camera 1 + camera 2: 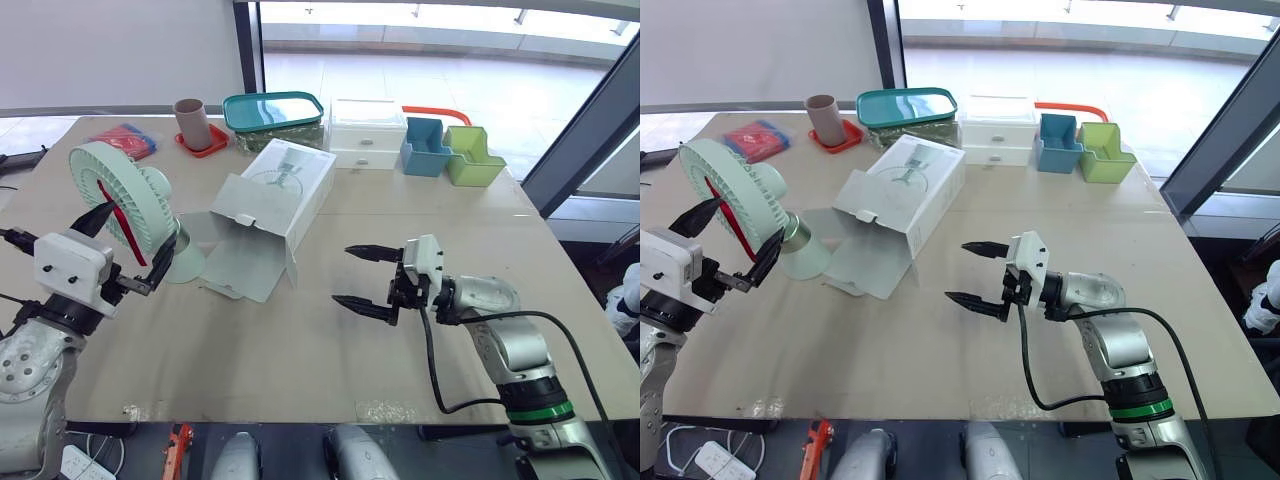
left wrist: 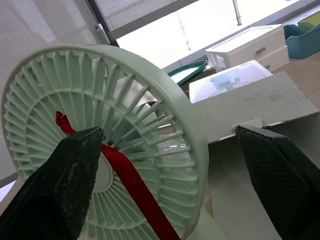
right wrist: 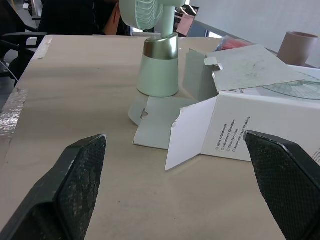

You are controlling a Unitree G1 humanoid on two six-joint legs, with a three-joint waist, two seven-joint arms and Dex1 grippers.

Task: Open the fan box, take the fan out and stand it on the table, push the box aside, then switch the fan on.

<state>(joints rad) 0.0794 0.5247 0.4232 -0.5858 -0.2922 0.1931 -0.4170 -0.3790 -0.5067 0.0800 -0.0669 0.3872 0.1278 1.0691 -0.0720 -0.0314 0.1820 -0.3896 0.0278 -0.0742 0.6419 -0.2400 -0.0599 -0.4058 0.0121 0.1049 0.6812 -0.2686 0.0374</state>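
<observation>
The mint-green fan (image 1: 112, 190) stands upright on the table at the left, a red ribbon across its grille, its base (image 3: 159, 70) beside the box's flaps. My left gripper (image 1: 138, 236) is open at the fan head, its fingers (image 2: 65, 185) spread wide in front of the grille without closing on it. The white fan box (image 1: 288, 188) lies on its side in the middle of the table, its end flaps (image 1: 243, 258) open toward the fan. To the right of the box my right gripper (image 1: 342, 274) hovers open just over the table, pointing at the box with nothing in it.
Along the back stand a pink cup (image 1: 192, 122) on a red coaster, a teal-lidded container (image 1: 272, 110), white drawers (image 1: 368, 132), a blue bin (image 1: 430, 148) and a green bin (image 1: 472, 158). A red packet (image 1: 128, 138) lies at the back left.
</observation>
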